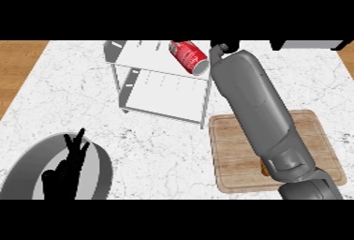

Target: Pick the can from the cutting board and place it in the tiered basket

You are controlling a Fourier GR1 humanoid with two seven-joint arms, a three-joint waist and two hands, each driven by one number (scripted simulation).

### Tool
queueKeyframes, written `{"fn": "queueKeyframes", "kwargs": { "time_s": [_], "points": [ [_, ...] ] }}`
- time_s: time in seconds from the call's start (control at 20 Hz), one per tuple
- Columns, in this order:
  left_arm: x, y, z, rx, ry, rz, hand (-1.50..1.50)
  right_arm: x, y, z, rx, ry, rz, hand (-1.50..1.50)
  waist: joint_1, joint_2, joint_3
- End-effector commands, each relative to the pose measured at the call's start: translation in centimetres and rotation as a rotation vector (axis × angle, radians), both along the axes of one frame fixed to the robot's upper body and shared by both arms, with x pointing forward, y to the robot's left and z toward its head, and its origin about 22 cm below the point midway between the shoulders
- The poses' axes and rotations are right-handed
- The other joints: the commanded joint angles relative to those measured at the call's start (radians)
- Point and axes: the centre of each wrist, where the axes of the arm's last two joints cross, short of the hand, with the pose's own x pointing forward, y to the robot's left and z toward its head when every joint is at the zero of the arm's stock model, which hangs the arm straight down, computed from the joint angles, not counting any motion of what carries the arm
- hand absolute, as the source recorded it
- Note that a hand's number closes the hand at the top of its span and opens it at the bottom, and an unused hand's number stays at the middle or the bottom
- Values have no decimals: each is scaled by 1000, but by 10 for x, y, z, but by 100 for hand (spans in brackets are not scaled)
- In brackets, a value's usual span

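Counter [83, 93] looks like white marble with grey veins, cutting board [325, 140] is pale grainy wood, the tiered basket [162, 89] matt white with thin metal legs, and the can [188, 56] glossy red.

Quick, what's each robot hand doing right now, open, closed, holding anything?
Left robot hand: open, fingers up, resting at the lower left, holding nothing.
Right robot hand: beside the red can at the tiered basket; fingers mostly hidden, cannot be told.

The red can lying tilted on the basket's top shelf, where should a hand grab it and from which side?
Grip the red metal can round its cylindrical middle, from above and its open left side. It lies tilted on the white wire tiered basket, ends pointing up-left and down-right; the right hand crowds its right.
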Motion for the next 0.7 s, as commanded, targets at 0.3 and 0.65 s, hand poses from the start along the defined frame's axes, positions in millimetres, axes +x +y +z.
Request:
{"fn": "queueKeyframes", "kwargs": {
  "time_s": [0.3, 0.65],
  "points": [
    [-3, 0, -18, -21, 50, 57, 0, -2, -126, 18, 105, -42, -321, -150, -81, -9, -27],
    [-9, -2, -16, -6, 44, 87, 0, -56, -228, 30, 117, -48, -316, -150, -118, -14, -25]
  ]
}}
